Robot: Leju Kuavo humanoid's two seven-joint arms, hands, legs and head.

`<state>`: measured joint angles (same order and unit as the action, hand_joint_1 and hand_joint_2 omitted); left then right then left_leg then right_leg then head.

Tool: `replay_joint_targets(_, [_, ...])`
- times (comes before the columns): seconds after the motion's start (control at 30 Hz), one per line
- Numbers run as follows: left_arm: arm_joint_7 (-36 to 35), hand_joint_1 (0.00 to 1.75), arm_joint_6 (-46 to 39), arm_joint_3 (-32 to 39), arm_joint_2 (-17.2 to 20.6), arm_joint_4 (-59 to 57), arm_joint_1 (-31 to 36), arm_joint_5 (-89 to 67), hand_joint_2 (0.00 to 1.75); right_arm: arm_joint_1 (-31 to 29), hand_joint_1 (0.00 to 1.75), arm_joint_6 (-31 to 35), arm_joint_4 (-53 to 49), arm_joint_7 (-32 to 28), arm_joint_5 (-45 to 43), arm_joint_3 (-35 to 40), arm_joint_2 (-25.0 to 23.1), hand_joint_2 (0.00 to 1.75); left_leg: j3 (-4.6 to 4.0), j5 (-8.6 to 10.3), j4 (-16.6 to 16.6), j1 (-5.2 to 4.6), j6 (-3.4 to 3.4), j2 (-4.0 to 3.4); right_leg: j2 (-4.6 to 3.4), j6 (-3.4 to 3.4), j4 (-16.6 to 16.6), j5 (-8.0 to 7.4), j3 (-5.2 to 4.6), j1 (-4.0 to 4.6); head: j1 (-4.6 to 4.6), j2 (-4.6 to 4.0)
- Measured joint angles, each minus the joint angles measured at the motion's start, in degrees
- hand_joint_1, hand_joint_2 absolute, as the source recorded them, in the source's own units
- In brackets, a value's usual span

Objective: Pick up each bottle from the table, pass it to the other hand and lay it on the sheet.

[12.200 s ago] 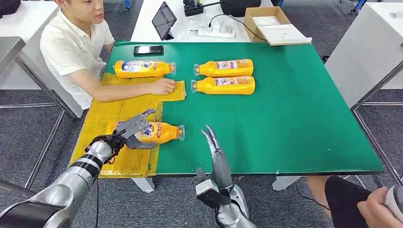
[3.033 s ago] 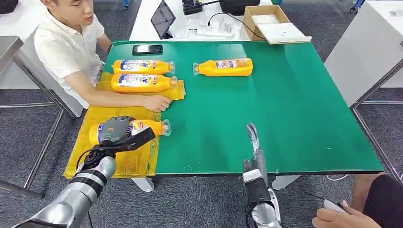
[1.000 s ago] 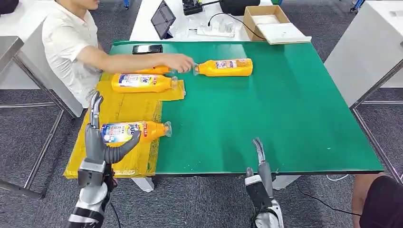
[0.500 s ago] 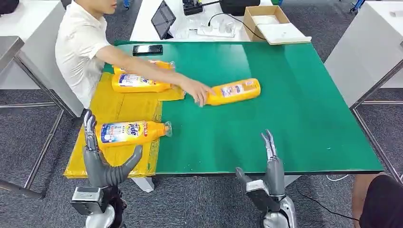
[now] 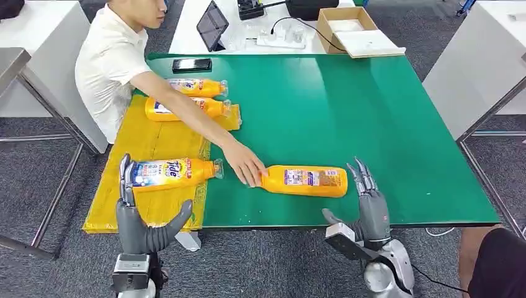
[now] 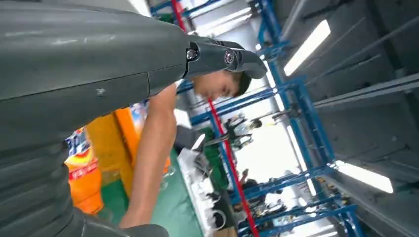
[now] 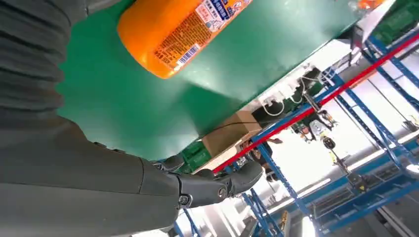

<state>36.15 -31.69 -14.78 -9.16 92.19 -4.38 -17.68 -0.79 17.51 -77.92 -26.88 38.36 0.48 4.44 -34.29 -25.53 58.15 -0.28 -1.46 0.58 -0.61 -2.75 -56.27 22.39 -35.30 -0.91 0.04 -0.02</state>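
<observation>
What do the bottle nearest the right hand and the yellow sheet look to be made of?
Bottle: probably glossy orange plastic with a printed label; its smooth body shows highlights. Yellow sheet: likely thin plastic film or bag material, since it wrinkles and shines, though coated paper is possible.

Legible text found: the word "Tide" in blue lettering on the label of the orange bottle (image 5: 170, 173) lying on the yellow sheet (image 5: 152, 143). The bottle near the right hand (image 5: 372, 208) carries a barcode and fine print on its back label (image 7: 197, 29); neither can be read. Labels on the two far bottles (image 5: 195, 87) are too small to read.
</observation>
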Motion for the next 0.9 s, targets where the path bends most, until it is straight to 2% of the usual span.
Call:
replay_joint_targets(0.17, [-2.47, 0.00, 2.38, -0.39, -0.57, -2.75, 1.05, 1.16, 1.75, -3.86, 0.00, -0.20, 6.32, 4.87, 5.38, 1.33, 1.07, 1.75, -0.01, 0.02, 0.00, -0.04, -0.02, 0.02, 0.01, -0.02, 0.00, -0.02, 0.02, -0.05, 0.00, 0.00])
replay_joint_targets(0.47, [-3.01, 0.00, 3.01, -1.48, -0.66, -5.11, 3.21, 0.41, 1.75, -11.58, 0.00, -4.26, 18.88, 5.81, 5.72, 4.00, 2.25, 1.75, -0.03, 0.02, 0.01, -0.03, -0.02, 0.03, 0.01, -0.02, -0.01, -0.02, 0.01, -0.03, 0.00, 0.00])
replay_joint_targets(0.67, [-4.50, 0.00, 4.50, -1.99, -0.85, -6.69, 4.87, 0.98, 1.75, -15.23, 0.00, -1.70, 25.05, 6.38, 9.72, 7.37, 1.16, 1.75, -0.03, 0.02, 0.01, 0.00, -0.01, 0.01, 0.00, -0.01, -0.02, -0.02, 0.00, -0.01, 0.02, 0.00])
replay_joint_targets(0.9, [-6.11, 0.00, 6.60, -2.56, -0.92, -8.08, 6.63, 1.20, 1.75, -20.33, 0.00, 2.97, 31.73, 11.88, 18.68, 13.94, 0.04, 1.75, -0.03, 0.07, 0.01, -0.01, -0.03, 0.06, 0.01, -0.01, -0.03, -0.03, 0.01, -0.02, 0.00, 0.00])
